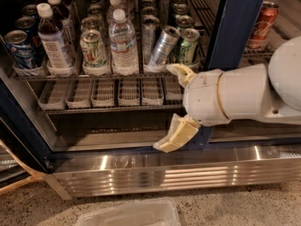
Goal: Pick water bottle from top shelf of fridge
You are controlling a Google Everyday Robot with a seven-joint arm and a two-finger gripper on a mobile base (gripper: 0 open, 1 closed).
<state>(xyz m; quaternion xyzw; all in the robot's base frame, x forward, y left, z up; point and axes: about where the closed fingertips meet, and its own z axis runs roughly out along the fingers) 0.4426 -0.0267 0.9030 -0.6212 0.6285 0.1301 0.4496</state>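
The water bottle (123, 44) stands upright at the front of the top shelf (33, 76), a wire rack with clear lane trays, in the fridge (235, 27). It is clear and ribbed with a white cap. My gripper (173, 107) is open and empty. It sits in front of the lower rack, right of and below the bottle. One cream finger (181, 73) reaches up to the shelf edge, the other finger (176, 134) points down toward the steel base.
A white-capped bottle of dark liquid (52, 41), a blue can (18, 48) and several cans flank the water bottle. A tilted silver can (162, 46) leans to its right. A lower rack with bare trays (103, 92), a red can (261, 25) beyond the post, and a clear bin (127, 213) on the floor.
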